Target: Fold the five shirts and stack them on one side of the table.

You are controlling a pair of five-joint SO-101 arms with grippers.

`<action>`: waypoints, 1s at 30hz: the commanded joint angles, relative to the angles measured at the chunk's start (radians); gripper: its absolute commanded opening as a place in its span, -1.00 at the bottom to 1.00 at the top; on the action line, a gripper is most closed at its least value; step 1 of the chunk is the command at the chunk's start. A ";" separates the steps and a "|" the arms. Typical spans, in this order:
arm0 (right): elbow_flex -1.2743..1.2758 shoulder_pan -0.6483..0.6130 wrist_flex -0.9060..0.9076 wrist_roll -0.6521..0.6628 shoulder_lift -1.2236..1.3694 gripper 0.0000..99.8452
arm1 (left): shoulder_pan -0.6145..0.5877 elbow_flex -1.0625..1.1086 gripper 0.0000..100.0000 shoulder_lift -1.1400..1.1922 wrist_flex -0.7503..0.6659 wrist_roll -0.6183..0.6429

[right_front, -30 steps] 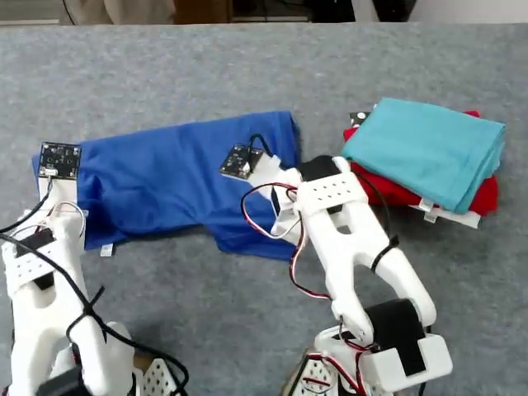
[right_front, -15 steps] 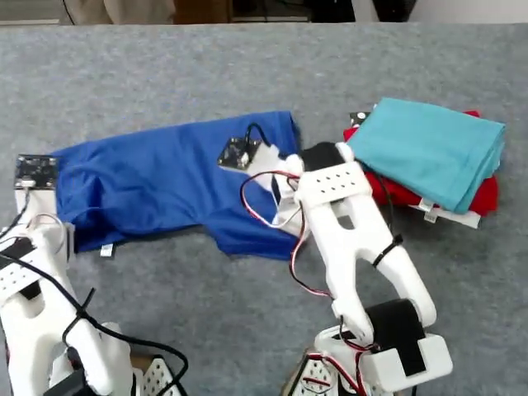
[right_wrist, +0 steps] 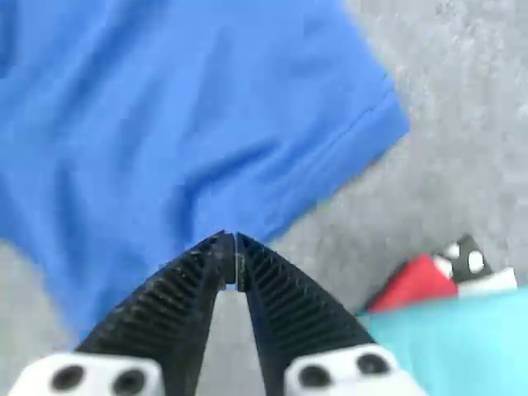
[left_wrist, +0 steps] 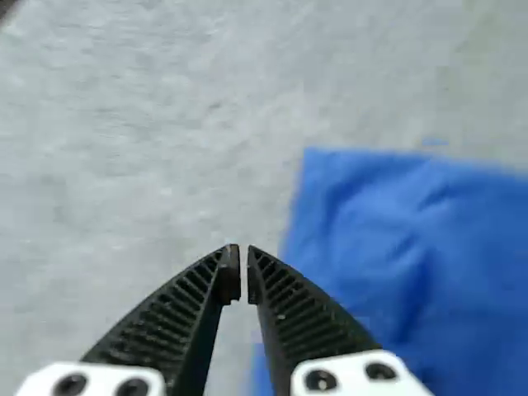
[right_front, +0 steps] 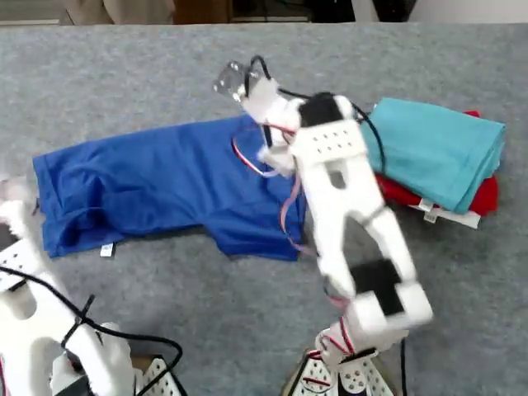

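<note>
Right gripper [right_wrist: 230, 241] lifted off blue shirt [right_front: 165, 186], which stretches left-to-right.

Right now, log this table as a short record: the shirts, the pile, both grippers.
blue shirt: spread out mid-table, apart from the stack
stack: teal shirt on top, red shirt under it, white cloth edge at the bottom
left gripper: shut, empty, over bare table beside the blue shirt's edge
right gripper: shut, empty, above the blue shirt's corner near the stack
</note>
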 commanded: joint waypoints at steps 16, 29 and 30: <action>-1.141 0.084 -0.031 -0.094 0.993 -1.00 | 0.091 -0.798 -0.96 1.049 -0.115 0.377; -1.537 0.070 0.054 0.064 1.171 -1.00 | 0.089 -1.631 -0.96 1.566 0.276 0.199; -1.535 0.062 0.078 0.066 1.155 -1.00 | 0.094 -1.665 -0.96 1.567 0.311 0.183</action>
